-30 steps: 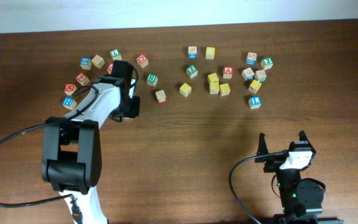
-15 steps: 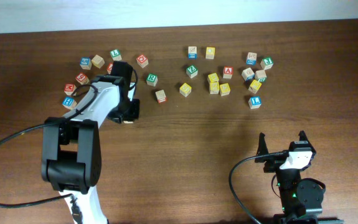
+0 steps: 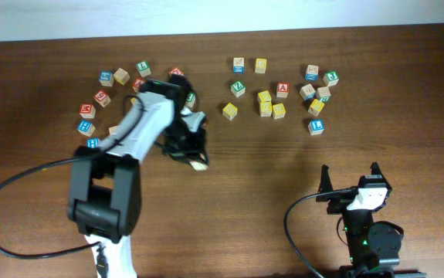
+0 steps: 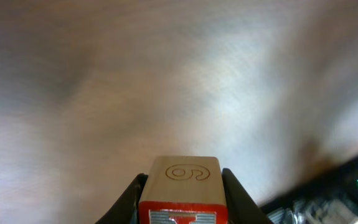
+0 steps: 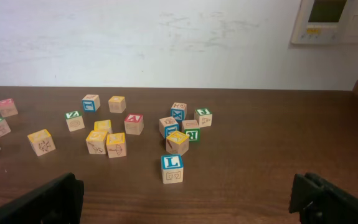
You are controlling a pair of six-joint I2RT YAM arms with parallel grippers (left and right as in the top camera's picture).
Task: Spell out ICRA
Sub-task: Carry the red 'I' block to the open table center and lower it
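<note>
My left gripper (image 3: 196, 157) is shut on a small wooden cube (image 4: 180, 186) with a red-framed face and an engraved round mark on its upper side. A black finger presses on each side of it. The overhead view shows that cube (image 3: 199, 164) left of the table's middle, in front of the scattered blocks. The cube with the red A (image 3: 283, 88) lies in the back right cluster, next to several yellow cubes (image 3: 265, 99). Open and holding nothing, my right gripper (image 3: 351, 184) rests near the front right; its fingertips (image 5: 42, 200) frame a blue L cube (image 5: 172, 167).
Loose alphabet cubes form a left group (image 3: 102, 99) and a right group (image 3: 314, 93) along the back of the wooden table (image 3: 268, 177). A blue cube (image 3: 92, 142) sits beside my left arm. A white wall with a panel (image 5: 328, 22) rises behind the table.
My left gripper has closed on the red-faced cube and carried it right and toward the front. The right arm has not moved.
</note>
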